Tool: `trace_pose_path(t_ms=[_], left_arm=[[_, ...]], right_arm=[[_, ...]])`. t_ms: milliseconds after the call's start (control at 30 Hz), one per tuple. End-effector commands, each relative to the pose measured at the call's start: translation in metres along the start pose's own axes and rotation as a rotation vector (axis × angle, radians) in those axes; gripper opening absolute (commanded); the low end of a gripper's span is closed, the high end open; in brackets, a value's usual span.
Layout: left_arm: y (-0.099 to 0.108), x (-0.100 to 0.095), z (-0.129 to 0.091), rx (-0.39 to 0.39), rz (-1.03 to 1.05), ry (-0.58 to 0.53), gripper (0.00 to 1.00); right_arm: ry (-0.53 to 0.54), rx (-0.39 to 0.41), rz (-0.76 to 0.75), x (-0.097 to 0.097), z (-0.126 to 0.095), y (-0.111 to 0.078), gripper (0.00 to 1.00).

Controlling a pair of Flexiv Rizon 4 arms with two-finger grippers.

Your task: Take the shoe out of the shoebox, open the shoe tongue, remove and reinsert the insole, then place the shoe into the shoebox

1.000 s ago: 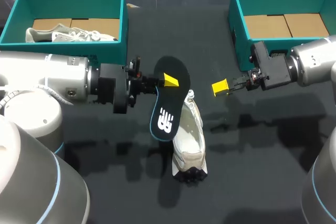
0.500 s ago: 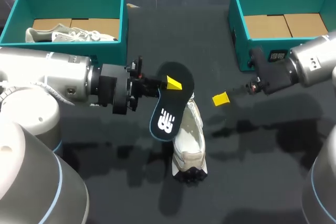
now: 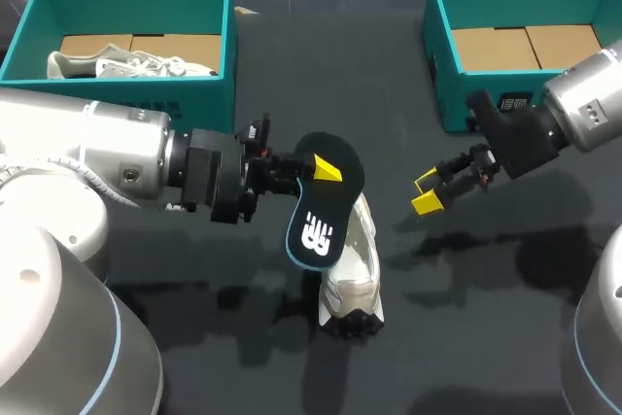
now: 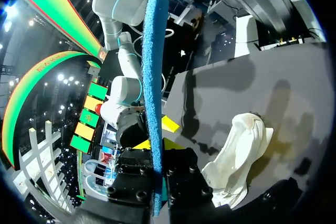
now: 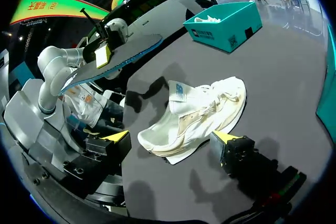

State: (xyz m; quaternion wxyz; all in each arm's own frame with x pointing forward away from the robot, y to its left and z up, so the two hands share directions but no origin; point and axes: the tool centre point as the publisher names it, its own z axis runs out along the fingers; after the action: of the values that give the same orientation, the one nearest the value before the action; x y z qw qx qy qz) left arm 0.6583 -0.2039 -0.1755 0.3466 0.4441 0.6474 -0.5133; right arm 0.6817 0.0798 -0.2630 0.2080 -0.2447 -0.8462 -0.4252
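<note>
Reinsertion is judged in hand: the insole (image 3: 319,223) is pinched by the left gripper (image 3: 321,170) above the shoe (image 3: 352,264). The right gripper (image 3: 428,191) is held wide open at the shoe's two o'clock. Next, the insole must be angled into the opening.

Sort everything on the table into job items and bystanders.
Job in hand:
insole, gripped by the left pincer
white shoe, insole out
right shoebox, empty, probably the shoe's
right pincer, open

Lying about:
left shoebox
other shoe inside it
</note>
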Motion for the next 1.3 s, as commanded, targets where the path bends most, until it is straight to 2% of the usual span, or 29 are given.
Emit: trace_pose_path(t_ms=[33, 133, 233, 300, 367, 400, 733, 767, 833, 933, 1033, 1167, 1300], left_arm=[[-0.012, 0.004, 0.007, 0.037, -0.059, -0.029, 0.0], [-0.025, 0.005, 0.011, 0.053, -0.131, -0.054, 0.0], [-0.035, 0.005, 0.013, 0.062, -0.19, -0.06, 0.0], [-0.041, 0.004, 0.015, 0.069, -0.224, -0.061, 0.0], [-0.046, 0.004, 0.018, 0.063, -0.189, -0.036, 0.0], [-0.047, 0.004, 0.019, -0.003, -0.074, 0.012, 0.0], [-0.047, 0.004, 0.019, -0.003, -0.074, 0.012, 0.0], [-0.046, 0.008, 0.022, 0.005, -0.117, 0.008, 0.0], [-0.049, 0.015, 0.027, 0.038, -0.22, -0.029, 0.0], [-0.054, 0.024, 0.031, 0.052, -0.323, -0.056, 0.0], [-0.058, 0.031, 0.034, 0.047, -0.4, -0.068, 0.0], [-0.059, 0.04, 0.04, 0.004, -0.452, -0.084, 0.0], [-0.058, 0.049, 0.045, 0.009, -0.466, -0.097, 0.0]], right_arm=[[-0.022, 0.041, -0.038, 0.003, 0.001, -0.003, 1.0], [-0.101, 0.082, -0.095, 0.001, 0.0, -0.016, 1.0], [-0.15, 0.087, -0.162, -0.001, -0.005, -0.03, 1.0], [-0.186, 0.102, -0.251, -0.001, -0.007, -0.037, 1.0], [-0.211, 0.115, -0.261, -0.009, -0.007, -0.046, 1.0], [-0.211, 0.115, -0.261, -0.009, -0.007, -0.046, 1.0], [-0.211, 0.115, -0.261, -0.009, -0.007, -0.046, 1.0], [-0.211, 0.115, -0.261, -0.009, -0.007, -0.046, 1.0], [-0.236, 0.199, -0.339, -0.011, 0.002, -0.047, 1.0], [-0.241, 0.255, -0.383, -0.015, 0.012, -0.054, 1.0], [-0.253, 0.271, -0.419, -0.019, 0.018, -0.063, 1.0], [-0.264, 0.291, -0.48, -0.021, 0.027, -0.069, 1.0], [-0.295, 0.335, -0.528, -0.023, 0.039, -0.075, 1.0]])
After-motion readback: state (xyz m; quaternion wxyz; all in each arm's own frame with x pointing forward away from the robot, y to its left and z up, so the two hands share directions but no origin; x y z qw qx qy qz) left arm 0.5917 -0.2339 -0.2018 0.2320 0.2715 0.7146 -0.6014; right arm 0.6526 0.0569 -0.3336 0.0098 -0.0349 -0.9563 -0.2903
